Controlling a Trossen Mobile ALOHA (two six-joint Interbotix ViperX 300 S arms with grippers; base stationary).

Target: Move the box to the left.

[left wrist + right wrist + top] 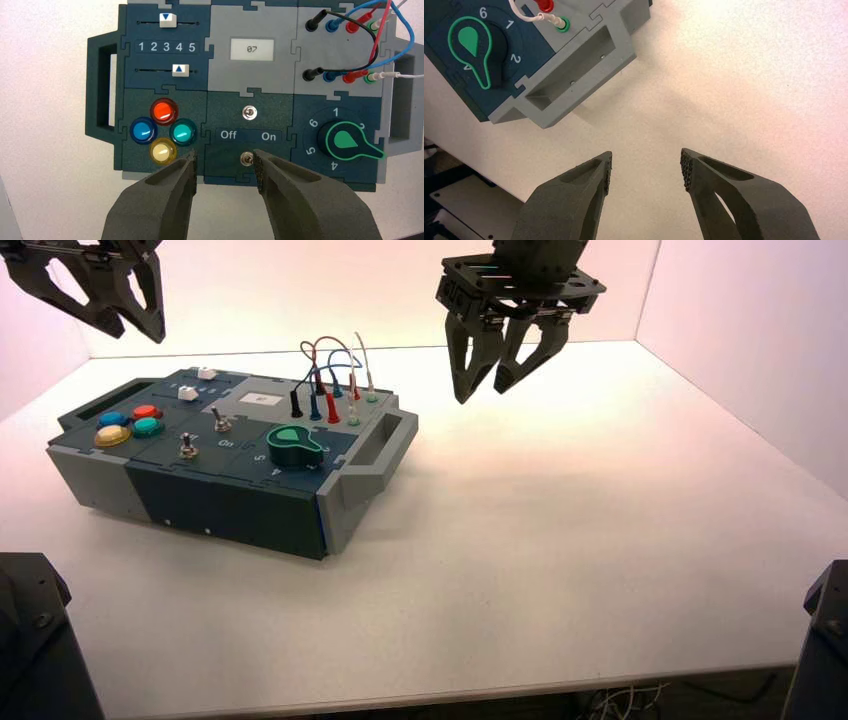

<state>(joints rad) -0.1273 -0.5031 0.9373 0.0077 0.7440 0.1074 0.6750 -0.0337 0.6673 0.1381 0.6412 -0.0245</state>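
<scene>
The box (230, 455) lies toward the desk's (560, 570) left edge, its near right corner angled toward the front edge. Beyond and above its left part hangs the left pincer (132, 328), fingers apart; the right pincer (487, 390) hovers beyond its right handle, fingers apart, not touching it.

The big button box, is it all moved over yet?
The box sits on the left of the table, so the move looks done, or nearly. Nothing is in hand: the left gripper and right gripper are open, off the box. Perhaps only a last nudge is left.
</scene>
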